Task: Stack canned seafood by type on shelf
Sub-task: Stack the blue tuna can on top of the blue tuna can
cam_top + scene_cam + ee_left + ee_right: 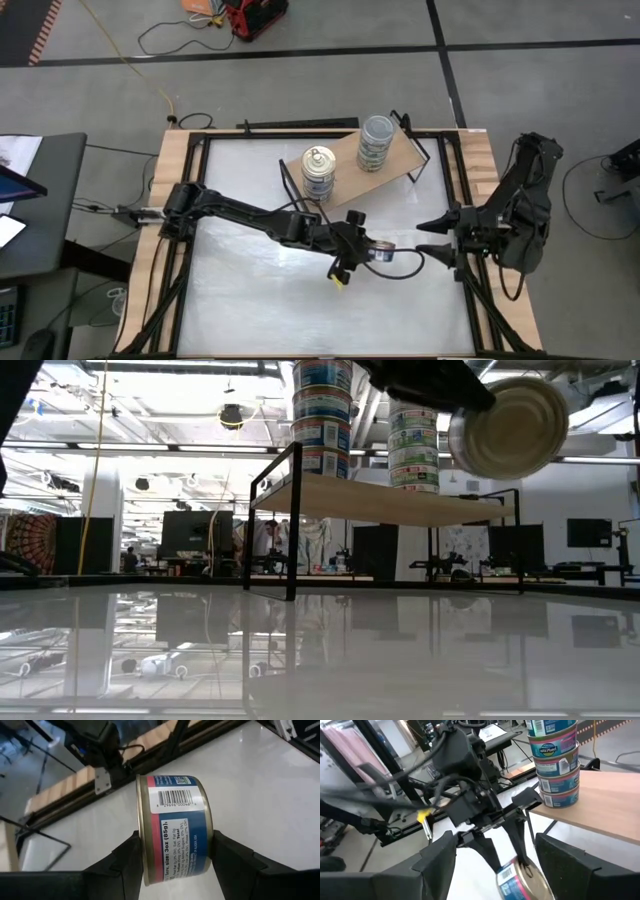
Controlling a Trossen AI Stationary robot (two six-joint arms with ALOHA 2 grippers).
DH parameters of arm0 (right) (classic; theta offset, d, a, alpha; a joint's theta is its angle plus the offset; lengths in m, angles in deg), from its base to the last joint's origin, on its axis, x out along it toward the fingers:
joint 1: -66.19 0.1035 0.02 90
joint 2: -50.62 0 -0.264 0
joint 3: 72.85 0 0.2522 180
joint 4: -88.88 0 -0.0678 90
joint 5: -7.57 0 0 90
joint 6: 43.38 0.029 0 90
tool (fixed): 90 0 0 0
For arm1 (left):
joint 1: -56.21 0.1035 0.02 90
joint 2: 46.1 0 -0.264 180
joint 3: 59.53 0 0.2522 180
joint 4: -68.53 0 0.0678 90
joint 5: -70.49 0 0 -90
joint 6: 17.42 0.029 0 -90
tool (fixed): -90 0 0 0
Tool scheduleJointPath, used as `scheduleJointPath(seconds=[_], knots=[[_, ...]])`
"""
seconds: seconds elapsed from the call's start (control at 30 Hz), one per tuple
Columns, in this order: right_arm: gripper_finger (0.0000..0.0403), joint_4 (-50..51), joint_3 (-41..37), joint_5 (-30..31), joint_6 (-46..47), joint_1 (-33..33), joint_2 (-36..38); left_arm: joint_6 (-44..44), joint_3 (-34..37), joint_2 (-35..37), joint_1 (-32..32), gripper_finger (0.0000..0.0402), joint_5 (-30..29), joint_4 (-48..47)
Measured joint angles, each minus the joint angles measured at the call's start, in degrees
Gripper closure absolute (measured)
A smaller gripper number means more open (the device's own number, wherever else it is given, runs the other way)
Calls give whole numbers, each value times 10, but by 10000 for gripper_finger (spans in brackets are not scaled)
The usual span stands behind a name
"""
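Pale wooden shelf [395, 150] near the table's far edge carries two tin stacks as, seen from above, the left gripper [372, 251] lifts a blue-and-pink labelled round tin [380, 252] mid-table. Left wrist view: fingers clamp its sides. Right gripper [432, 236] waits wide beside. Next, likely raising it onto the blue-pink stack [319, 172].

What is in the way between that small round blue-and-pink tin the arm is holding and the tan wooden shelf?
Nothing visible. The left gripper holds the small round blue-and-pink tin in the air above the white tabletop, and the space up to the tan wooden shelf is open. The matching blue-and-pink stack is there.
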Motion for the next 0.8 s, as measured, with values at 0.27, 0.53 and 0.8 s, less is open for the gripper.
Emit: scheduleJointPath(seconds=[0.27, 0.53, 0.8], knots=[[108, 4, 0, 1, -42, 0, 6, 87, 0, 52, -23, 211, -38, -1], [108, 17, 0, 1, -99, -1, 1, 220, 0, 131, -55, 211, -124, -9], [108, 63, 0, 45, -131, -30, -13, 284, 0, 211, -48, 211, -218, -17]])
